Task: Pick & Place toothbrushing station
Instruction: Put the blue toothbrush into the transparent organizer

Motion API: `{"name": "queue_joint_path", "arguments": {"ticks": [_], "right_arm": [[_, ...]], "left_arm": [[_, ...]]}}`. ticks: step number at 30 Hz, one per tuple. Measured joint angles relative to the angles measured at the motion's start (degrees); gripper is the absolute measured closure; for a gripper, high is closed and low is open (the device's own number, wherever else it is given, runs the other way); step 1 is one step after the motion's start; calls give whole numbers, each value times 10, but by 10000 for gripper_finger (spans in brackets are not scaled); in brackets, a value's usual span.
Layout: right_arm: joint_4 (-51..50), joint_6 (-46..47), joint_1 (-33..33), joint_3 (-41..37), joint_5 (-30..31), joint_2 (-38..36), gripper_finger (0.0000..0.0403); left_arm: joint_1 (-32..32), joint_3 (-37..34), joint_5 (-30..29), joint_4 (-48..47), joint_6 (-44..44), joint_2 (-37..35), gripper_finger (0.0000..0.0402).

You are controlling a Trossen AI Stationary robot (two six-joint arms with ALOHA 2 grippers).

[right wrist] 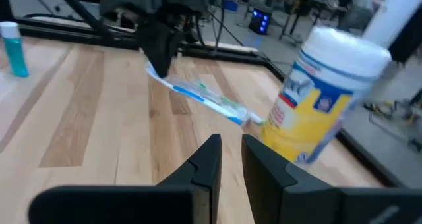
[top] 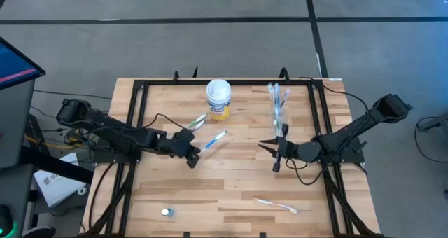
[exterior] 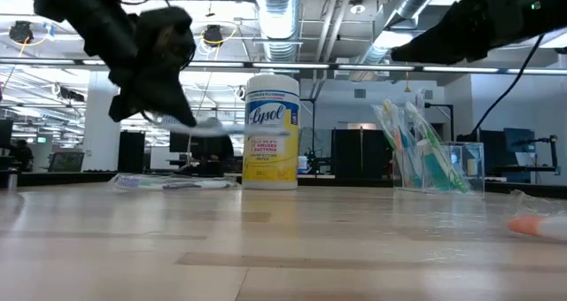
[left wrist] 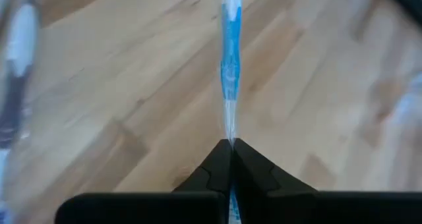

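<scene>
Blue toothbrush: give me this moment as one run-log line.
left gripper: shut on blue toothbrush, lifted | right gripper: empty, waiting mid-table | cup: holds other brushes

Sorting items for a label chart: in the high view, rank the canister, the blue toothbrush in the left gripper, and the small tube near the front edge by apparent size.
1. canister
2. blue toothbrush, longer but far slimmer
3. small tube, seen end-on, so its length is hidden
</scene>
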Motion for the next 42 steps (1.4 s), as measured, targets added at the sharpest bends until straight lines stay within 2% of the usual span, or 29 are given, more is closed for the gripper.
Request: {"name": "queue_joint_path", "arguments": {"ticks": [6, 11, 16, 19, 30, 34, 42], "right_arm": [[-22, -84, -1, 52, -10, 33, 352], [-112, -97, -24, 119, -14, 87, 352], [-144, -125, -48, 171, -68, 144, 352], [-146, -147, -53, 201, -76, 177, 352], [-207, -184, -74, 305, -145, 277, 348], [-211, -206, -75, 337, -145, 307, 326], [-212, -234, -82, 393, -144, 360, 250]], "left_arm": [[3, 0, 69, 47, -1, -12, 401], [17, 0, 122, 59, -34, -14, 401], [41, 0, 190, 61, -52, -14, 401], [54, 0, 220, 64, -62, -14, 401], [69, 0, 260, 89, -63, -14, 401], [68, 0, 266, 95, -63, -14, 401], [68, 0, 275, 101, -63, -14, 401]]}}
